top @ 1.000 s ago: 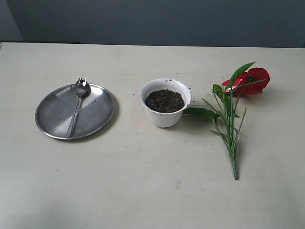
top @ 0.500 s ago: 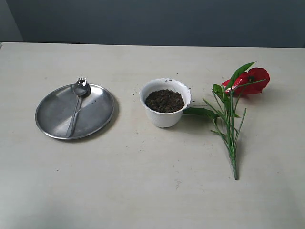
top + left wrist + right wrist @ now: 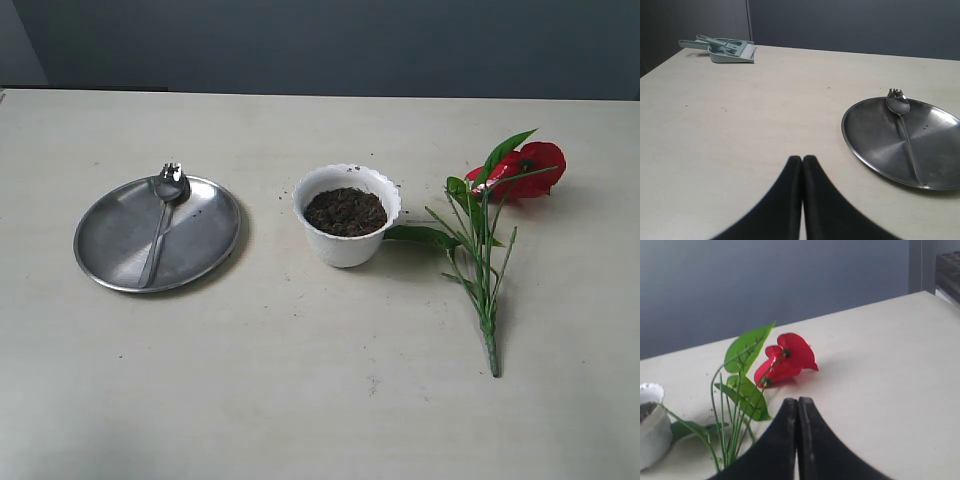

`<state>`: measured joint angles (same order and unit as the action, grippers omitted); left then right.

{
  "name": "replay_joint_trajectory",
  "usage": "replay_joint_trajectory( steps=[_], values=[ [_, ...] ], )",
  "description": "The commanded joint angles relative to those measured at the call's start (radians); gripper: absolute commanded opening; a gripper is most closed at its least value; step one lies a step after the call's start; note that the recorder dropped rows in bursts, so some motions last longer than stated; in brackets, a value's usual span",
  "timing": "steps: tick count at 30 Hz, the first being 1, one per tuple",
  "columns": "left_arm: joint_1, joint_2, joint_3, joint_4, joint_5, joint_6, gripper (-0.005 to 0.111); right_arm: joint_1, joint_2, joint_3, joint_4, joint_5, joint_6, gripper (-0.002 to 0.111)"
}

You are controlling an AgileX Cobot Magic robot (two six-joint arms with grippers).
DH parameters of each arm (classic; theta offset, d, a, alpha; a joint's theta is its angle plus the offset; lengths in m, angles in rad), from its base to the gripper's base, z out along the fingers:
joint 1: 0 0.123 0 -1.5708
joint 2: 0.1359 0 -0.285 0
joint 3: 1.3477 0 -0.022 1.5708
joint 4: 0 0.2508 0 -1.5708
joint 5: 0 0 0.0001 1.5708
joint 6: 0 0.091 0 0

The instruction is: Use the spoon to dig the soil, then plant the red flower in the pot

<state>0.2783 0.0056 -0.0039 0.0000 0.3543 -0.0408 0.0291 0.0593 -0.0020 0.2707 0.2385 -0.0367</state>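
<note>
Exterior view: spoon [image 3: 159, 232] lies on steel plate [image 3: 108, 232] at left. Pot [image 3: 345, 250] holding soil [image 3: 345, 211] stands at centre. Red flower [image 3: 478, 225] lies flat on table [image 3: 320, 400] at right, bloom at the far end. The 2 grippers are empty:
- Left gripper [image 3: 802, 161] is clenched, with the spoon apart from its fingers.
- Right gripper [image 3: 798, 402] is clenched, with the flower just beyond its fingertips, untouched.

No change shows in the exterior view: the spoon [image 3: 160, 228] on the steel plate [image 3: 110, 235] at left, the pot [image 3: 345, 250] of soil [image 3: 345, 211] at centre and the red flower [image 3: 470, 210] at right have not moved.
</note>
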Motion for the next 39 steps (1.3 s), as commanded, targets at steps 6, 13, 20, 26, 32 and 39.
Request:
replay_joint_trajectory(
  steps=[6, 13, 20, 26, 32, 39],
  values=[
    [-0.002, -0.006, 0.004, -0.006, -0.017, 0.000, 0.000, -0.006, -0.003, 0.002, 0.185, -0.166, -0.006, -0.001],
    [-0.002, -0.006, 0.004, -0.006, -0.017, 0.000, 0.000, -0.006, -0.003, 0.002, 0.258, -0.418, -0.006, -0.001],
    [-0.002, -0.006, 0.004, -0.006, -0.017, 0.000, 0.000, -0.006, -0.003, 0.002, 0.258, -0.419, 0.030, -0.001],
    [-0.002, -0.006, 0.004, -0.006, -0.017, 0.000, 0.000, -0.006, 0.008, -0.187, 0.084, -0.311, 0.028, -0.001],
    [-0.002, -0.006, 0.004, -0.006, -0.017, 0.000, 0.000, -0.006, 0.315, -0.608, -0.226, 0.171, 0.028, -0.001],
    [-0.002, -0.006, 0.004, 0.000, -0.018, -0.002, 0.000, -0.006, 0.545, -0.846, -0.285, 0.356, 0.028, -0.001]
  ],
)
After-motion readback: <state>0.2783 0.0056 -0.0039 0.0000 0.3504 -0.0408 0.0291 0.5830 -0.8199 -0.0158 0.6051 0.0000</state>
